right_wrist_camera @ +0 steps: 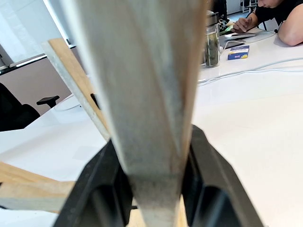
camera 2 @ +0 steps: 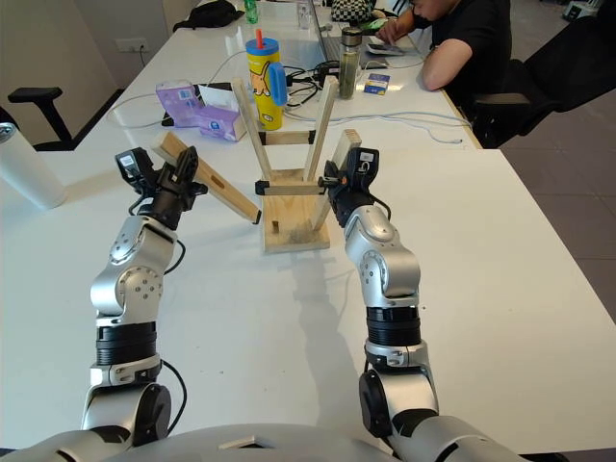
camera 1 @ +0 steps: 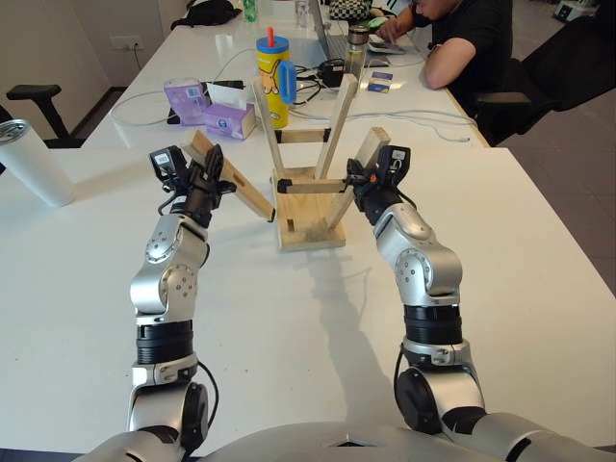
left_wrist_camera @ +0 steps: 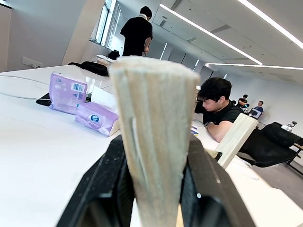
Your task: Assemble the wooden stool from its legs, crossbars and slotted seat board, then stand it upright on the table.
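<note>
The slotted seat board [camera 1: 310, 231] lies flat on the white table [camera 1: 289, 327]. Two legs [camera 1: 272, 125] rise from it, leaning away from each other, joined by an upper crossbar [camera 1: 304, 136] and a lower crossbar [camera 1: 313, 185]. My left gripper [camera 1: 212, 177] is shut on a third leg [camera 1: 243, 195], which slants down toward the board's left side. The right gripper [camera 1: 362, 180] is shut on a fourth leg [camera 1: 368, 154] at the board's right side, tilted outward. Each wrist view shows its leg [left_wrist_camera: 151, 123] [right_wrist_camera: 142, 71] clamped between black fingers [left_wrist_camera: 104, 189] [right_wrist_camera: 208, 184].
A yellow cup [camera 1: 274, 82] and purple tissue packs [camera 1: 228, 120] stand just behind the stool. A white cylinder [camera 1: 34, 164] is at the far left. Cables, a bottle [camera 1: 358, 48] and a seated person's arm [camera 1: 452, 58] are at the back right. Bare table lies in front.
</note>
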`<state>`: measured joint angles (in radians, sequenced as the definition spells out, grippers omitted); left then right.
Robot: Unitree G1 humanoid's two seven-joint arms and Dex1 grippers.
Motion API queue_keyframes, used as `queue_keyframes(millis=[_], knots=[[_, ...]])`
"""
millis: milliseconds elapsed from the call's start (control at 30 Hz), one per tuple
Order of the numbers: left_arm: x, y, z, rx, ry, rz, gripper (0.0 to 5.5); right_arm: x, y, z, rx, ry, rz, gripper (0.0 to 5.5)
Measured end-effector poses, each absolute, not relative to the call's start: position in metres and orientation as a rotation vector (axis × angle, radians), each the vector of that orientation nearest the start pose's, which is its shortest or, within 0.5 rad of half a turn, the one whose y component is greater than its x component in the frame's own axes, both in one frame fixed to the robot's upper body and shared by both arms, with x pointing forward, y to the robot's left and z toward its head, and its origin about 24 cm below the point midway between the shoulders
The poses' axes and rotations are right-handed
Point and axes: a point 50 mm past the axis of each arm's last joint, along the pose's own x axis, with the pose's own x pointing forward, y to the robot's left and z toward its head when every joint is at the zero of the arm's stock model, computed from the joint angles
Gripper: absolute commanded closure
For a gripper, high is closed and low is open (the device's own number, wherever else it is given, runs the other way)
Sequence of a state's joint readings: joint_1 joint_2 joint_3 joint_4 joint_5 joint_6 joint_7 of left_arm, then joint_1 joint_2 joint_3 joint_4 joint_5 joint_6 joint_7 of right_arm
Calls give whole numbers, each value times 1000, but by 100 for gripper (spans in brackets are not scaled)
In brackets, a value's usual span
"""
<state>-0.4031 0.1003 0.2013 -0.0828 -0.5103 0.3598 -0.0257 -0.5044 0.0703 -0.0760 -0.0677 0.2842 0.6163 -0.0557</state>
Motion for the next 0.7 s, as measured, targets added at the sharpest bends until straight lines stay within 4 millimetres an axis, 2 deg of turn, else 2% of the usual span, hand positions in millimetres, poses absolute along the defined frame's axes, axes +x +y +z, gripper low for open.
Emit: queue_keyframes(millis=[133,300,433,700], knots=[[315,159,144,-453,-141,-143,448,325,-95,140,301,88,195,442],[307,155,153,-502,-130,-140,448,325,-92,140,279,82,167,443],[304,154,141,-517,-36,-83,448,324,-91,140,265,77,149,443],[299,149,138,-533,21,9,448,323,-87,139,232,63,127,443]])
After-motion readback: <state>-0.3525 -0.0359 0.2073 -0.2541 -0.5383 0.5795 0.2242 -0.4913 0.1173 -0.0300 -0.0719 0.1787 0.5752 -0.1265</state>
